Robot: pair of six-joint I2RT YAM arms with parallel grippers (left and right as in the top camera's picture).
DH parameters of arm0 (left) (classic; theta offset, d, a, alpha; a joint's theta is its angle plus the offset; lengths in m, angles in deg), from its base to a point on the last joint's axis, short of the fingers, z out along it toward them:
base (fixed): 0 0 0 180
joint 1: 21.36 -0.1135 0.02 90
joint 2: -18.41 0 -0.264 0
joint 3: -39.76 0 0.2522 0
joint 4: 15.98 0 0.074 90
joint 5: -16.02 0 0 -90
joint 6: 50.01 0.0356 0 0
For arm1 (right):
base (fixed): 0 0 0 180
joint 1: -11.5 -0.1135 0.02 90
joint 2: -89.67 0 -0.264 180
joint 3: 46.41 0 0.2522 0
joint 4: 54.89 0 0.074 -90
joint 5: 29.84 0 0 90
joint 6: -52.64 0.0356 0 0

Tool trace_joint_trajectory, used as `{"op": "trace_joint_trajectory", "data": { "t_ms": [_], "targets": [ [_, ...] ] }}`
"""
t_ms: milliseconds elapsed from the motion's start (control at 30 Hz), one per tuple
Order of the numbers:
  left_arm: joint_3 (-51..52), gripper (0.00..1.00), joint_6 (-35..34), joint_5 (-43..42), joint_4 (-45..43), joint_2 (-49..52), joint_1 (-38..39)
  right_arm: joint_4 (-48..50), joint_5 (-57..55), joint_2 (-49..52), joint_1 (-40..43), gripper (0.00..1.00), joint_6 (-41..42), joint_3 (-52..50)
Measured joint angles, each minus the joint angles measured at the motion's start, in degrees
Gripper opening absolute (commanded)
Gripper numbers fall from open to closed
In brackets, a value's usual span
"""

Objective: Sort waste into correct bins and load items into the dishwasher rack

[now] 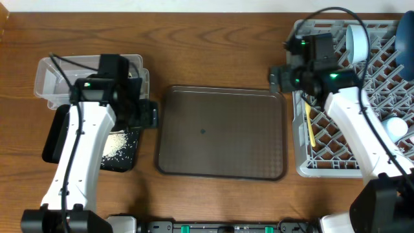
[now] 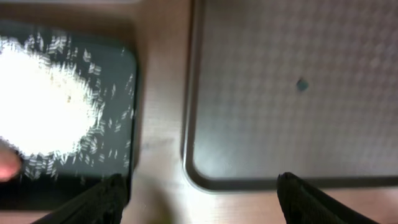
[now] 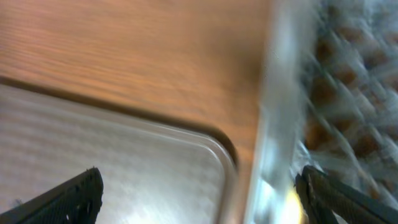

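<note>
The brown serving tray (image 1: pixel 221 133) lies bare apart from one small dark speck, so the sorting looks close to finished. Left of it, the loose rice (image 1: pixel 117 144) sits heaped in the shallow black tray (image 1: pixel 52 145), with the clear tub (image 1: pixel 52 77) just behind that. The grains are light and scatter easily; I judge they cannot be pinched, so any strays are better swept or tipped than gripped.

Right of the serving tray, the grey dishwasher rack (image 1: pixel 301 155) holds a cream spoon (image 1: pixel 310 126), a light-blue bowl (image 1: pixel 357 40) and a dark-blue plate (image 1: pixel 406 29). These look stiff, slick and breakable, best taken by a rim or, for the spoon, mid-handle.

The left tool (image 2: pixel 200 180) hangs over the serving tray's left edge, fingers apart and holding nothing. The right tool (image 3: pixel 199 174) hangs over its far right corner, likewise spread and empty.

The surface is brown grained wood; only a white strip of the room beyond it shows.
</note>
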Motion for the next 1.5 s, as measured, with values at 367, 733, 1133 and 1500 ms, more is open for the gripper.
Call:
{"op": "trace_joint_trajectory", "data": {
  "t_ms": [367, 733, 1133, 1500],
  "targets": [
    [7.63, 0.79, 0.61, 0.79, -8.90, -18.49, -2.95, -2.58, -0.35, -6.40, 7.67, 0.99, 3.72, -4.35],
    [25.75, 0.90, 1.14, 1.88, -17.59, -49.07, -2.95, 14.51, -2.23, -32.13, 7.63, 0.99, 4.87, -32.15],
    [26.01, 0.91, 1.14, 1.90, -19.63, -53.24, -2.95, 11.74, -4.24, -37.66, 7.63, 0.99, 6.73, -41.20],
    [26.01, 0.92, 1.14, 1.90, -19.65, -53.00, -2.95, 10.29, -4.20, -37.62, 7.63, 0.99, 7.56, -41.24]
  ]
}}
